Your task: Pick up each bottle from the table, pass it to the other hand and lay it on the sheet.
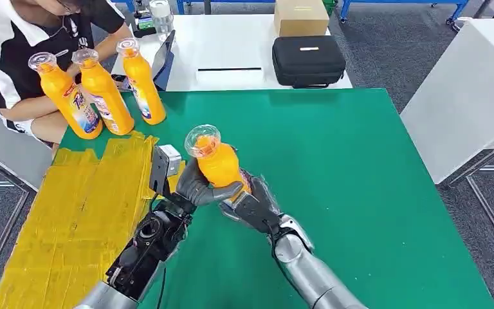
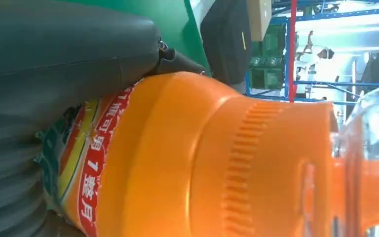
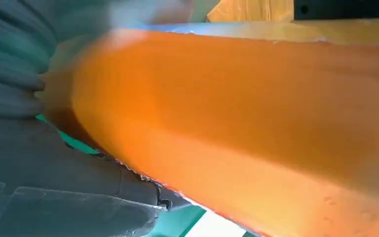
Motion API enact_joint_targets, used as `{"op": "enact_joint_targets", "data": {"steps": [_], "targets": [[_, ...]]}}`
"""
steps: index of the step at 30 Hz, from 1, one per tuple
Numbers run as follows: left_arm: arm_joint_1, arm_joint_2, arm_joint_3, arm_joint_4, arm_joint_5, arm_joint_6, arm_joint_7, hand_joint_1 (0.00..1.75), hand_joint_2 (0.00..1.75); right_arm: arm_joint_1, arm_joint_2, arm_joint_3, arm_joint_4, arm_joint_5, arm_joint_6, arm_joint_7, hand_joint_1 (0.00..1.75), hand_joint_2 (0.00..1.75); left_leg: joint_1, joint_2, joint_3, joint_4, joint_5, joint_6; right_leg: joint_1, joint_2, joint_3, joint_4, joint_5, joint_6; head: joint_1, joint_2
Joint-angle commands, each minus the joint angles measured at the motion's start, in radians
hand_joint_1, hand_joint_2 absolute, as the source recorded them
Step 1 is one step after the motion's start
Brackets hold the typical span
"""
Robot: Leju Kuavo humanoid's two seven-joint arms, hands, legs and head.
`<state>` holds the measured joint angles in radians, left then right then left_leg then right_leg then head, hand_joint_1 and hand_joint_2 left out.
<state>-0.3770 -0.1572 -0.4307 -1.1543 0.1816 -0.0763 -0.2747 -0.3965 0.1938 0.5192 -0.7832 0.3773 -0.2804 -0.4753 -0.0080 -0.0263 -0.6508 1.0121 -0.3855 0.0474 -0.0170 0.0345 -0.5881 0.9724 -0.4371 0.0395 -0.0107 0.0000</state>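
An orange bottle (image 1: pixel 219 161) with a clear cap is held upright above the green table (image 1: pixel 373 167), near its middle. My left hand (image 1: pixel 199 187) wraps its fingers around the bottle's body from the left. My right hand (image 1: pixel 251 205) grips the lower part from the right and below. Up close, the bottle (image 2: pixel 217 158) shows its ribbed orange neck and red label beside my left hand (image 2: pixel 54 54). The bottle (image 3: pixel 256 118) lies against my right hand (image 3: pixel 44 163) as a blurred orange body. Three more orange bottles (image 1: pixel 103 90) stand at the table's far left corner.
A yellow sheet (image 1: pixel 77 219) covers the table's left part. A person in a black and white shirt (image 1: pixel 13 58) sits behind the standing bottles. A black case (image 1: pixel 307 61) and a cardboard box (image 1: pixel 301 16) lie on a white table beyond.
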Motion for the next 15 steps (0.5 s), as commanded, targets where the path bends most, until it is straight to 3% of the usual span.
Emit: {"op": "enact_joint_targets", "data": {"steps": [1, 6, 7, 8, 10, 15], "targets": [[-0.039, 0.002, 0.004, 0.035, 0.019, 0.012, 0.000, 1.75, 1.75, -0.031, -0.008, 0.041, 0.052, -0.001, -0.002, -0.009, 1.75, 1.75, 0.001, 0.002, 0.006, 0.000, -0.003, -0.003, 0.002, -0.003, 0.006, -0.001, -0.002, -0.002, 0.000, 0.000], [-0.040, 0.002, 0.002, 0.039, 0.012, 0.043, -0.016, 1.75, 1.75, -0.025, -0.011, 0.023, 0.047, -0.016, -0.030, -0.018, 1.75, 1.75, 0.001, 0.001, 0.004, 0.000, -0.002, -0.002, 0.001, -0.002, 0.004, -0.001, -0.001, -0.001, 0.000, 0.000], [-0.040, 0.002, 0.002, 0.037, 0.008, 0.055, -0.021, 1.75, 1.75, -0.020, -0.012, 0.016, 0.036, -0.024, -0.036, -0.022, 0.26, 1.75, 0.001, 0.001, 0.006, 0.000, -0.003, -0.003, 0.002, -0.003, 0.006, -0.001, -0.002, -0.002, 0.000, 0.000], [-0.041, 0.003, 0.005, 0.036, 0.002, 0.070, -0.025, 1.75, 1.75, -0.015, -0.015, 0.011, 0.022, -0.029, -0.041, -0.024, 0.00, 1.75, 0.001, 0.001, 0.004, 0.000, -0.002, -0.002, 0.001, -0.003, 0.004, -0.001, -0.001, -0.001, 0.000, 0.000], [-0.039, 0.008, 0.014, 0.032, -0.016, 0.104, -0.037, 1.75, 1.75, 0.004, -0.025, 0.000, -0.028, -0.046, -0.044, -0.030, 0.00, 1.75, 0.001, 0.001, 0.004, 0.000, -0.002, -0.003, 0.001, -0.003, 0.005, -0.001, -0.002, -0.002, 0.000, 0.000], [-0.028, 0.032, 0.054, -0.001, -0.291, 0.379, -0.103, 1.75, 1.75, 0.108, -0.085, -0.052, -0.280, -0.085, -0.029, -0.013, 0.00, 1.75, 0.001, -0.001, 0.003, 0.000, -0.001, -0.002, 0.001, -0.004, 0.003, -0.001, -0.002, -0.001, 0.000, 0.000]]}}
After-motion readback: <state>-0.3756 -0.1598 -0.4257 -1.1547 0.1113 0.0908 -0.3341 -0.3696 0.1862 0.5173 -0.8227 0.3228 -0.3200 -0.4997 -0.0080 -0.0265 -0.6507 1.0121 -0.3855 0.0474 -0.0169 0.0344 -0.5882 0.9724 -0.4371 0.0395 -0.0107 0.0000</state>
